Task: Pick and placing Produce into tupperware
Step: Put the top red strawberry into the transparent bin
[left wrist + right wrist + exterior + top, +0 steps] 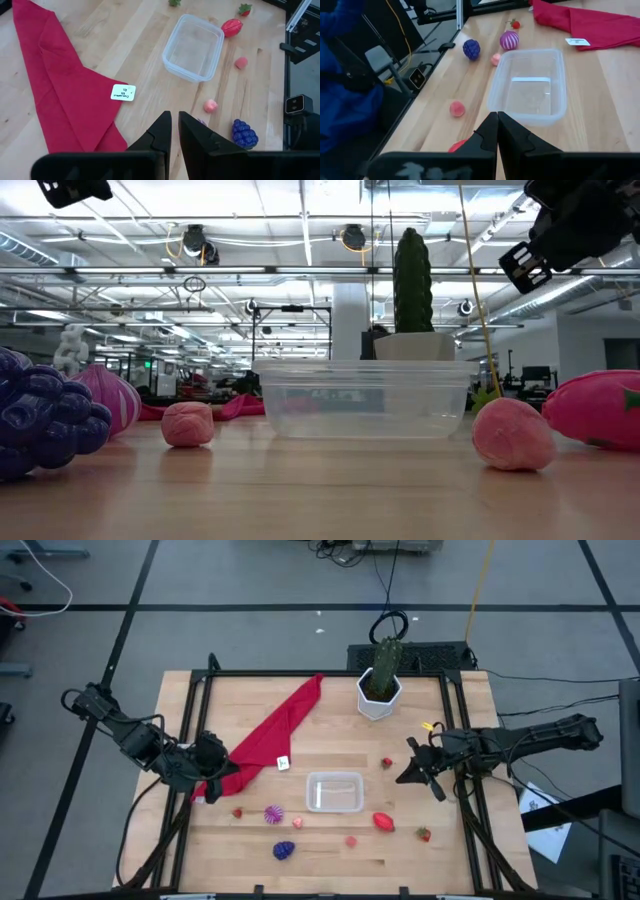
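The clear tupperware point(335, 792) point(194, 47) point(532, 87) point(365, 398) stands on its base on the wooden table, with nothing in it. Produce lies around it: purple grapes point(284, 850), a purple striped piece point(273, 814), pink pieces point(297, 822) point(351, 840), a larger red piece point(383, 822), a strawberry point(424, 834) and small red pieces point(388, 763) point(237, 811). My left gripper point(225, 772) point(175, 130) hangs shut above the near end of the red cloth point(275, 730). My right gripper point(412, 770) point(497, 130) hangs shut to the right of the tupperware.
A white pot with a green cactus point(380, 680) stands at the table's far edge. The long red cloth point(60, 85), with a white tag point(123, 92), lies slanting from the far middle to the near left. A black frame rail point(470, 810) runs along the table's sides.
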### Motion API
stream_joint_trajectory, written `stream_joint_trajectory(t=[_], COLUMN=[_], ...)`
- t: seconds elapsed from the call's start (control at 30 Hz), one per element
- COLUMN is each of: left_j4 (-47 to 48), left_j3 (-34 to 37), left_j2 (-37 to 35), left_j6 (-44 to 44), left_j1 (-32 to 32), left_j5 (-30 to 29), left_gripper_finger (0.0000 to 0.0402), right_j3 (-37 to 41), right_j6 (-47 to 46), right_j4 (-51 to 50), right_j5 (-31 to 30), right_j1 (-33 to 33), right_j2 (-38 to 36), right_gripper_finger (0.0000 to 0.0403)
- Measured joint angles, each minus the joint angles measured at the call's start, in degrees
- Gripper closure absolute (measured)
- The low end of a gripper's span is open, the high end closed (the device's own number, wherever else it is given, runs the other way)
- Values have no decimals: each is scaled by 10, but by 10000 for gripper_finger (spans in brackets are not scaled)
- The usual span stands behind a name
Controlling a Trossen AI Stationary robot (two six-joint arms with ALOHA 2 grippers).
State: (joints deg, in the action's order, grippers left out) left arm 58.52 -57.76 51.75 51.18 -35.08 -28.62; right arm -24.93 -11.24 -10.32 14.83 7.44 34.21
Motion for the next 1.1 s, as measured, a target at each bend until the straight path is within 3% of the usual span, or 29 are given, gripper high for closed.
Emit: stream_joint_trajectory(t=[0.2, 0.43, 0.7, 0.9, 1.1], left_j4=[0, 0, 0, 0, 0], left_j3=[0, 0, 0, 0, 0], left_j2=[0, 0, 0, 0, 0], left_j6=[0, 0, 0, 0, 0], left_j1=[0, 0, 0, 0, 0], left_j5=[0, 0, 0, 0, 0], left_gripper_finger=[364, 364, 364, 364, 364], right_j3=[0, 0, 0, 0, 0], right_j6=[0, -1, -2, -3, -37], right_j4=[6, 7, 18, 19, 16], right_j5=[-12, -128, -133, -133, -133], right_j1=[0, 0, 0, 0, 0], right_j2=[0, 0, 0, 0, 0], right_gripper_finger=[403, 403, 397, 352, 268])
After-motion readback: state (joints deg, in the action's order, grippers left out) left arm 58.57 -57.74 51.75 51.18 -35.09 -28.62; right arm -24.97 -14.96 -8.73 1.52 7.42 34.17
